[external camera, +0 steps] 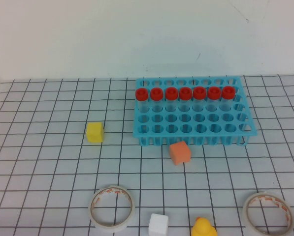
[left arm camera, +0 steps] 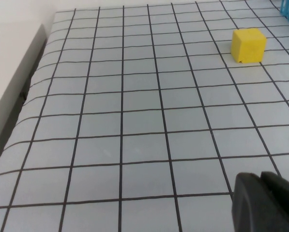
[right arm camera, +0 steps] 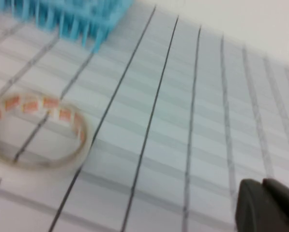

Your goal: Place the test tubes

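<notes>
On the gridded worktop [external camera: 38, 147], the blue rack [external camera: 186, 134] sits right of centre in the upper half of the high view. Seven red-capped test tubes [external camera: 186, 93] stand upright in it, side by side in one line along the second row from its far edge, and the rows nearer the camera are bare holes. An orange cube [external camera: 179, 152] lies just in front of the rack, and a yellow cube [external camera: 95, 132] sits to its left, well apart from it. Along the bottom edge are a tape roll [external camera: 112, 207] at lower left, a white cube [external camera: 158, 224], a yellow duck [external camera: 204, 228] and a second tape roll [external camera: 268, 212] at lower right. Neither arm shows from above. The left hand [left arm camera: 261, 203] appears only on its own wrist camera, fingers pressed together on nothing, over bare grid with the yellow cube ahead. The right hand [right arm camera: 263, 205] is likewise closed and empty, near the second tape roll and a corner of the rack.
</notes>
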